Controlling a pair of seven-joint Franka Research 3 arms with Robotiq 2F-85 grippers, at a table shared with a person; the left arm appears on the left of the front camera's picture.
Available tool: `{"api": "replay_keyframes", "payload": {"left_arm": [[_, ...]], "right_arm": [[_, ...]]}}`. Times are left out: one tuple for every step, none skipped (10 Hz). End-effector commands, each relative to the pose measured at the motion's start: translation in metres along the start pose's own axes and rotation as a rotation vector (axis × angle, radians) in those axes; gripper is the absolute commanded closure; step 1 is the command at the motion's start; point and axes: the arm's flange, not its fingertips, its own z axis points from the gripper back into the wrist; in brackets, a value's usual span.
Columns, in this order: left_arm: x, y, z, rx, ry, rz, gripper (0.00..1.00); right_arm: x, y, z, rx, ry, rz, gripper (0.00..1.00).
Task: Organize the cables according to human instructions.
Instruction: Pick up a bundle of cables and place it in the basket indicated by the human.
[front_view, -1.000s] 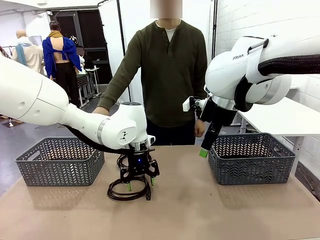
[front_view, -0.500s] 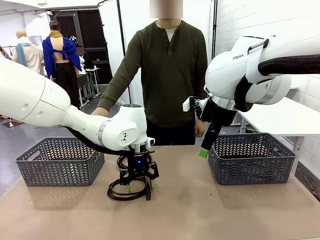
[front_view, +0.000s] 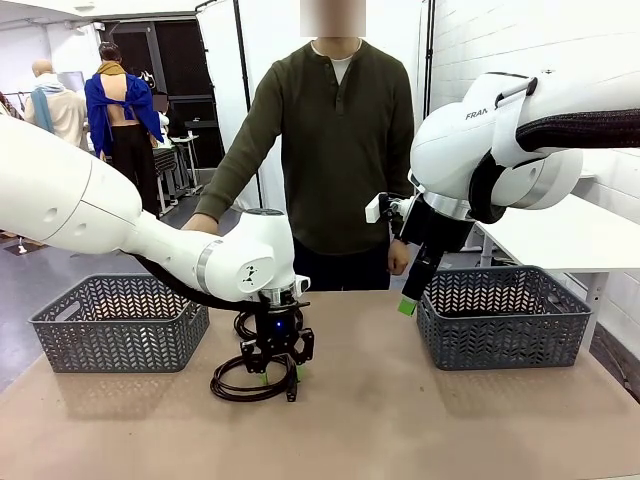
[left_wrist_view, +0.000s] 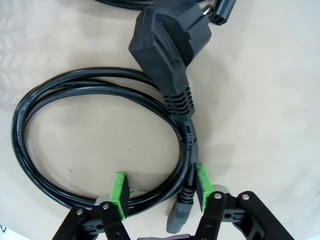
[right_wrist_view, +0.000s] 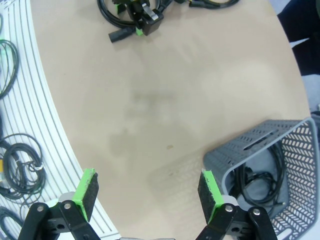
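A black coiled cable (front_view: 240, 386) lies on the table, left of centre. My left gripper (front_view: 273, 368) is lowered onto its near right side. In the left wrist view the cable (left_wrist_view: 60, 85) loops out ahead with its large plug (left_wrist_view: 167, 45) on top, and the left gripper (left_wrist_view: 161, 186) has its green pads half closed around the strands, with gaps still showing. A second coil (front_view: 243, 322) lies just behind it. My right gripper (front_view: 413, 290) hangs open in the air by the right basket's left edge, and nothing sits between its fingers (right_wrist_view: 86, 192). The human (front_view: 335, 150) stands at the far side.
A grey basket (front_view: 60, 325) stands at the left and another (front_view: 505, 330) at the right. The right basket (right_wrist_view: 235, 147) holds a coiled cable (right_wrist_view: 257, 175). The person's hand (front_view: 200, 222) rests at the table's far edge. More cords (right_wrist_view: 17, 165) lie beyond the table edge in the right wrist view.
My left gripper's jaws have narrowed around the coil's strands, and the coil has shifted slightly left. The right arm and the person have not moved.
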Motion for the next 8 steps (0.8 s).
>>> {"api": "replay_keyframes", "payload": {"left_arm": [[-0.0031,0.0030,-0.0060,0.020,-0.008,0.040,0.88],[-0.0042,0.0039,-0.0073,0.020,-0.013,0.041,1.00],[-0.0042,0.0038,-0.0081,0.021,-0.017,0.041,1.00],[-0.0046,0.0039,-0.0092,0.022,-0.018,0.040,1.00],[-0.0045,0.0041,-0.0095,0.025,-0.020,0.038,1.00],[-0.0041,0.0037,-0.0098,0.028,-0.023,0.032,1.00],[-0.0034,0.0034,-0.0101,0.030,-0.021,0.024,1.00],[-0.0028,0.0026,-0.0088,0.032,-0.019,0.022,1.00]], "right_arm": [[0.0000,-0.0006,-0.0010,-0.003,0.000,-0.002,0.00],[0.0000,-0.0006,-0.0010,-0.003,0.000,-0.002,0.00],[0.0000,-0.0006,-0.0010,-0.003,0.000,-0.002,0.00],[0.0000,-0.0006,-0.0010,-0.003,0.000,-0.002,0.00],[0.0000,-0.0006,-0.0010,-0.003,0.000,-0.002,0.00],[0.0000,-0.0006,-0.0010,-0.003,0.000,-0.002,0.00],[0.0000,-0.0006,-0.0010,-0.003,0.000,-0.002,0.00],[0.0000,-0.0006,-0.0010,-0.003,0.000,-0.002,0.00]]}}
